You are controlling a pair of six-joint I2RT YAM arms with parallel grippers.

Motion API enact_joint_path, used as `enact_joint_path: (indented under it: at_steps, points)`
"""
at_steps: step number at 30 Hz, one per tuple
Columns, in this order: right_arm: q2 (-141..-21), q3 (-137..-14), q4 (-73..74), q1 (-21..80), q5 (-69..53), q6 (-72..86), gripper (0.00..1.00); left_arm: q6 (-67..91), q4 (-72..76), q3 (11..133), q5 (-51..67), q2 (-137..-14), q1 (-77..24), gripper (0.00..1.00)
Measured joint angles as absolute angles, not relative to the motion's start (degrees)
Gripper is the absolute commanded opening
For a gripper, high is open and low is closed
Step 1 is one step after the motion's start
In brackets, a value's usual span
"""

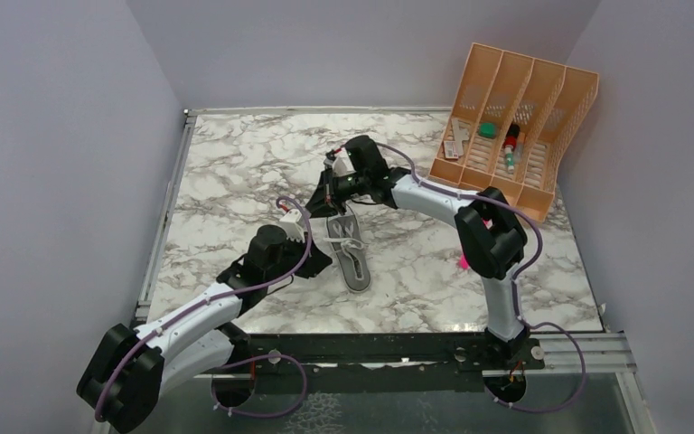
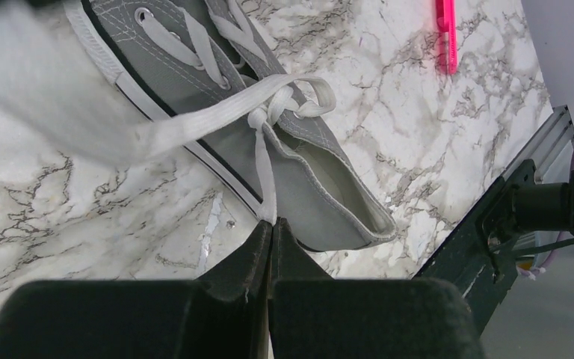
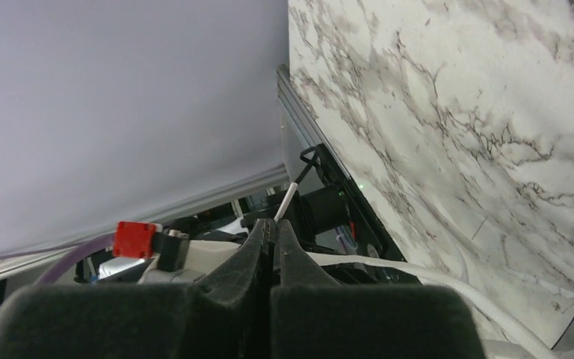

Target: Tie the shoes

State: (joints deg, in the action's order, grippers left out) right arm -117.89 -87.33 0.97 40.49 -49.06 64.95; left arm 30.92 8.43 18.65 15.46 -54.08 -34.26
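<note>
On the tabletop (image 1: 235, 172), locate the shoe (image 1: 352, 258) between both arms, note left claw (image 2: 270, 224) and right claw (image 3: 273, 224) each pinched shut on one end of the laces (image 2: 217, 116), and treat the first crossing as already made, bow outstanding.

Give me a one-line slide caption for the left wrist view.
Left gripper shut on a white lace running straight from the grey sneaker on the marble table, pink pen beyond.
</note>
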Motion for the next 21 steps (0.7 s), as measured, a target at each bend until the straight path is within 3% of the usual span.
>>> enact_joint_path:
  at_steps: [2, 4, 8, 15, 21]
  points:
    - [-118.28, -87.35, 2.15, 41.39, -49.01, 63.99, 0.02, 30.96, 8.62, 18.65, 15.53, -54.08, -34.26, 0.0]
    - [-118.8, -87.37, 3.36, 42.63, -49.06, 62.87, 0.11, 31.09, 8.82, 18.65, 15.7, -54.08, -34.26, 0.0]
    - [-120.77, -89.25, 7.03, 43.86, -49.67, 59.77, 0.44, 31.31, 8.93, 18.65, 16.16, -54.08, -34.26, 0.0]
    - [-120.16, -93.17, 17.54, 40.18, -50.52, 48.31, 0.64, 31.27, 7.55, 20.25, 16.4, -54.54, -34.26, 0.0]
    - [-112.73, -90.06, 26.74, 32.38, -48.84, 34.2, 0.7, 30.87, 5.26, 25.69, 16.21, -58.43, -34.26, 0.0]
